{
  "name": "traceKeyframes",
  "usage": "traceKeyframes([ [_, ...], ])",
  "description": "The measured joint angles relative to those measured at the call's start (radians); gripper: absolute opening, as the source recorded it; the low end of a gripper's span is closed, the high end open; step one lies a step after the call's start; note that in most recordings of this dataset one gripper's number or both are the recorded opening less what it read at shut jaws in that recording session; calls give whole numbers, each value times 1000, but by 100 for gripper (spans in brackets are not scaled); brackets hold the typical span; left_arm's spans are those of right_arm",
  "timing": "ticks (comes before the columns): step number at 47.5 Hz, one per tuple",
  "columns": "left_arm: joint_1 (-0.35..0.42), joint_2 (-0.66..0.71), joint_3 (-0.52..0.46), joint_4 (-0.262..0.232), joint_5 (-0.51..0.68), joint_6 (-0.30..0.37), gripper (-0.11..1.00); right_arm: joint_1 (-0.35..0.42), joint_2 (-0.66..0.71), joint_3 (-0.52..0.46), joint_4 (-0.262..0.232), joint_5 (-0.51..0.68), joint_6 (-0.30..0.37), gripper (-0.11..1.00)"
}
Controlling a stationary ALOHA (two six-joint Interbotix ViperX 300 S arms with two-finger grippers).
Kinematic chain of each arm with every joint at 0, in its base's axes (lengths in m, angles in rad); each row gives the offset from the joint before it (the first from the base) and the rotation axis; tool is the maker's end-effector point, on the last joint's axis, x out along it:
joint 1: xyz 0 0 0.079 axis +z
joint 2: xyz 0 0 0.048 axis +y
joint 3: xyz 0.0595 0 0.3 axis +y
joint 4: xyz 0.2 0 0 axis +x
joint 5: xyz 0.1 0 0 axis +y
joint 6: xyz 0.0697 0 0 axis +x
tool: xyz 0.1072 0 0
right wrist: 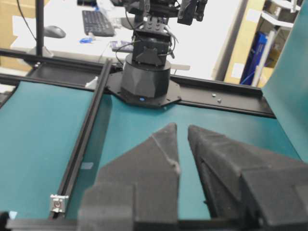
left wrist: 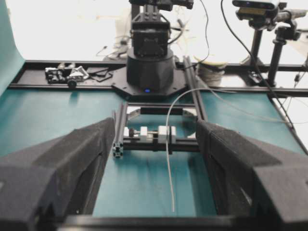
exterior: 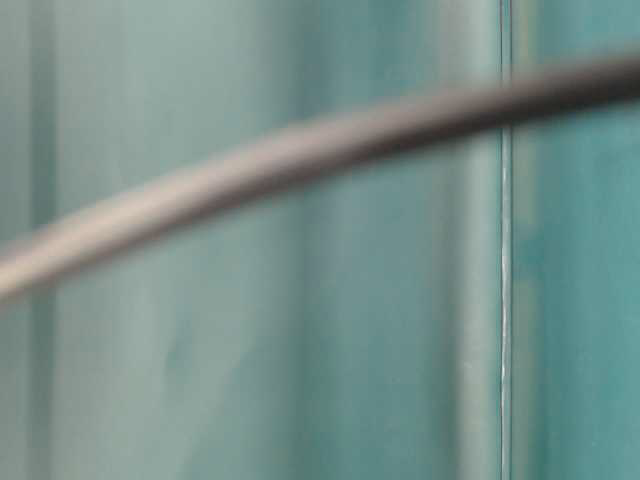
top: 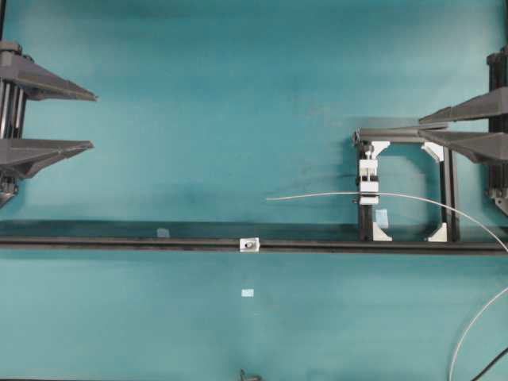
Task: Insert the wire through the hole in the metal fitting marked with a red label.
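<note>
Teal counter carries the wire, free tip well apart from the metal fitting on the rail. Left claw spread, right claw nearly closed, both empty; a loose pinch could let the springy wire miss the hole.

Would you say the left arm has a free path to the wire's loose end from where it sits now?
Probably yes. The left gripper is open at the left edge, and only bare mat lies between it and the wire; the black rail runs nearer the camera, off that path.

Thin grey wire lying in a gentle curve across the right middle of the overhead view. Tiny silvery square metal fitting sitting lower, near the center, with its dark round hole facing up.
</note>
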Motion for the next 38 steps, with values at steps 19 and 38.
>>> traceKeyframes([
  [19,0,8,25,-31,3,3,-1,0,-3,32,2,-17,144,-3],
  [38,0,97,25,-31,14,44,36,2,64,31,0,11,170,67],
])
